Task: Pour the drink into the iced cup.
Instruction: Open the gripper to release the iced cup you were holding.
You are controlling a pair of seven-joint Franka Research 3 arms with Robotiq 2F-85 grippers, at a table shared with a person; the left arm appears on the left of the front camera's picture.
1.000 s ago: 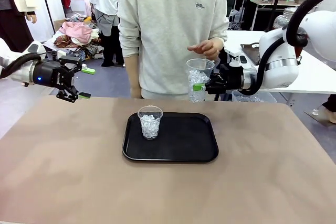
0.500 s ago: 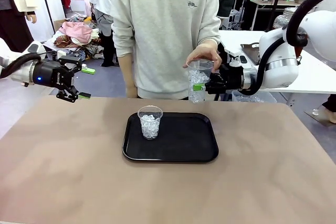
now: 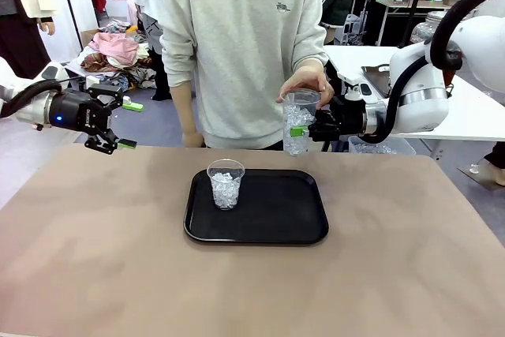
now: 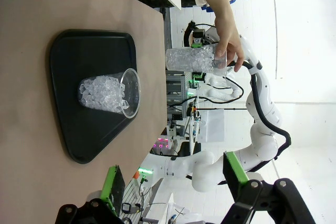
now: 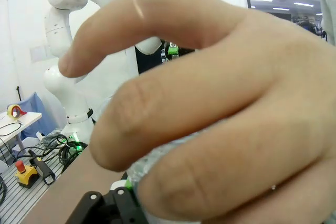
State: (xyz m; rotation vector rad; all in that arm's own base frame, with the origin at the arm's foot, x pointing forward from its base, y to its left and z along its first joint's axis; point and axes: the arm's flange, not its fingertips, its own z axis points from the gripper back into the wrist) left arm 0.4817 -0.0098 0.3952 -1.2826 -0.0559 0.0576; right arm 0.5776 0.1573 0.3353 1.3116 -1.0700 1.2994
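r gripper [image 3: 301,130] in from the right, jaws clamped tight on an iced cup [image 3: 296,114]: clear plastic, upright, gripped a bit below its middle, up in the air at the tabletop's [image 3: 95,258] far edge, right of centre. person's hand [image 3: 309,83] is on that cup's rim, fingers wrapped round the top. r wrist view: those fingers are right against the lens, blurry. l gripper [image 3: 129,125] hovers over the far left corner, jaws spread wide, nothing in them. black tray [image 3: 284,215] sits mid-tabletop w/ a second iced cup [image 3: 226,185] upright near its far left corner, packed w/ ice cubes.
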